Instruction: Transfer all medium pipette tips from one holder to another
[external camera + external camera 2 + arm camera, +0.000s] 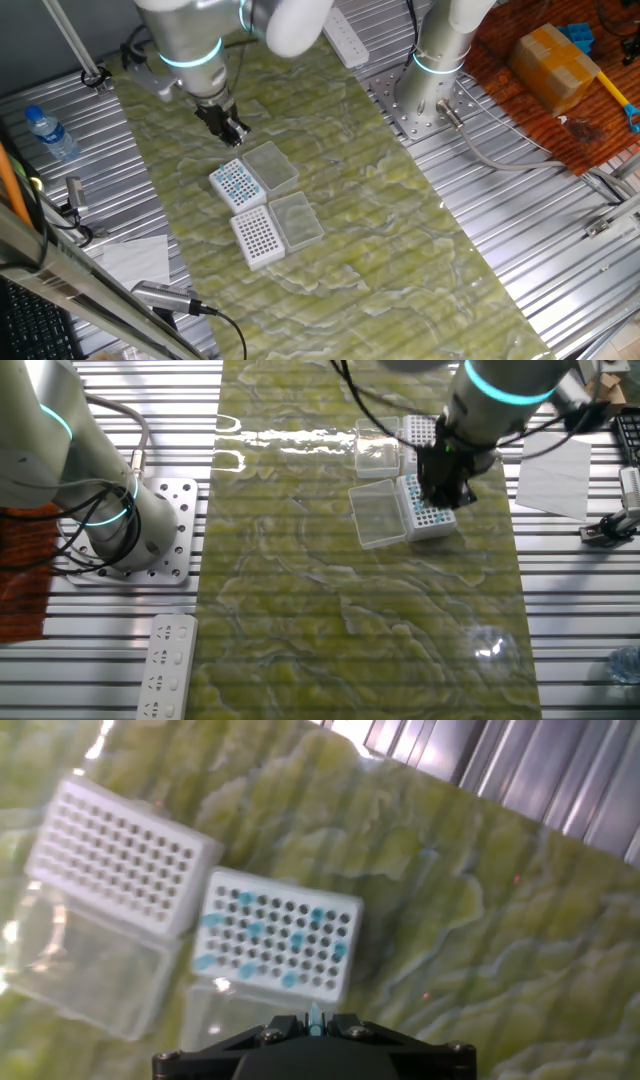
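Two white holders lie side by side on the green mat. One holder point(335, 910) carries several medium pipette tips point(247, 930) with light-blue tops, scattered over its grid; it also shows in one fixed view point(234, 183) and in the other fixed view point(430, 515). The second holder point(120, 855) shows only dark bare holes point(255, 235); in the other fixed view point(420, 432) it lies farther back. My gripper point(316, 1020) is shut on one light-blue tip point(316, 1014) pinched between its fingers. It hovers above the near edge of the tip-bearing holder point(228, 128), and partly hides it in the other fixed view point(445, 485).
A clear open lid lies beside each holder point(270, 165) point(296, 220). A water bottle point(50, 132) stands at the left edge, paper sheets point(135, 262) lie near the front, and a second arm's base point(425, 95) stands on the metal table behind the mat.
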Available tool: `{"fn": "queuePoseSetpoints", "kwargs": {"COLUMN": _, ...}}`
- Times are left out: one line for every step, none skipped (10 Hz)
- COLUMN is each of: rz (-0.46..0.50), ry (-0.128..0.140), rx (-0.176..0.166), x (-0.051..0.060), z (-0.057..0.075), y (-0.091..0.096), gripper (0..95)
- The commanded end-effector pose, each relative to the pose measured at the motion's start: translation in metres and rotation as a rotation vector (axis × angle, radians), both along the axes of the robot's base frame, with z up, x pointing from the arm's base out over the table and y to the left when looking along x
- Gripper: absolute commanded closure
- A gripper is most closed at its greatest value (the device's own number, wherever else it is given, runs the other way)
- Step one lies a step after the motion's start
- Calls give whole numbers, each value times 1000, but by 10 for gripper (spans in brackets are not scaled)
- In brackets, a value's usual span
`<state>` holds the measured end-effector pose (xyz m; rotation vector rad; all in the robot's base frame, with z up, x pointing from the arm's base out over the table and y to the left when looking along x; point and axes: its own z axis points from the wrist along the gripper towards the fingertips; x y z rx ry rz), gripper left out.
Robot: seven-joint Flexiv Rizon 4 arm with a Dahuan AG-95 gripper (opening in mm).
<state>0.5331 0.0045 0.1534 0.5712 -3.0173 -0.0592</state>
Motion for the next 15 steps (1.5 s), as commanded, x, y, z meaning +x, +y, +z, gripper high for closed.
{"fn": "queuePoseSetpoints", "kwargs": {"rz": -125, "ry": 7, "rx": 36, "x": 3, "z": 7, "y": 14, "gripper": 950}}
{"fn": "queuePoseSetpoints", "kwargs": {"rz": -138, "ry": 11, "rx": 40, "x": 5, "z": 8, "y": 15, "gripper": 950}}
{"fn": "queuePoseSetpoints", "kwargs": {"rz": -136, "ry": 9, "rx": 40, "x": 5, "z": 8, "y": 15, "gripper": 950}}
{"fn": "queuePoseSetpoints", "kwargs": {"rz": -136, "ry": 11, "rx": 36, "x": 5, "z": 8, "y": 15, "gripper": 950}}
{"fn": "queuePoseSetpoints", "kwargs": {"rz": -88, "ry": 25, "rx": 30, "x": 5, "z": 8, "y": 15, "gripper": 950}}
{"fn": "queuePoseSetpoints", "kwargs": {"rz": -42, "ry": 24, "rx": 31, "x": 5, "z": 8, "y": 15, "gripper": 950}}
{"fn": "queuePoseSetpoints", "kwargs": {"rz": 28, "ry": 18, "rx": 50, "x": 5, "z": 8, "y": 15, "gripper": 950}}
{"fn": "queuePoseSetpoints", "kwargs": {"rz": 82, "ry": 12, "rx": 62, "x": 5, "z": 8, "y": 15, "gripper": 950}}
{"fn": "queuePoseSetpoints", "kwargs": {"rz": 146, "ry": -12, "rx": 108, "x": 5, "z": 8, "y": 15, "gripper": 950}}
{"fn": "queuePoseSetpoints", "kwargs": {"rz": 150, "ry": -22, "rx": 126, "x": 5, "z": 8, "y": 15, "gripper": 950}}
{"fn": "queuePoseSetpoints", "kwargs": {"rz": 135, "ry": -21, "rx": 134, "x": 5, "z": 8, "y": 15, "gripper": 950}}
{"fn": "queuePoseSetpoints", "kwargs": {"rz": 124, "ry": -14, "rx": 124, "x": 5, "z": 8, "y": 15, "gripper": 950}}
{"fn": "queuePoseSetpoints", "kwargs": {"rz": 69, "ry": 0, "rx": 109, "x": 5, "z": 10, "y": 23, "gripper": 950}}
{"fn": "queuePoseSetpoints", "kwargs": {"rz": -1, "ry": 2, "rx": 92, "x": 1, "z": 16, "y": 59, "gripper": 950}}
{"fn": "queuePoseSetpoints", "kwargs": {"rz": -51, "ry": 3, "rx": 82, "x": 0, "z": 18, "y": 81, "gripper": 950}}
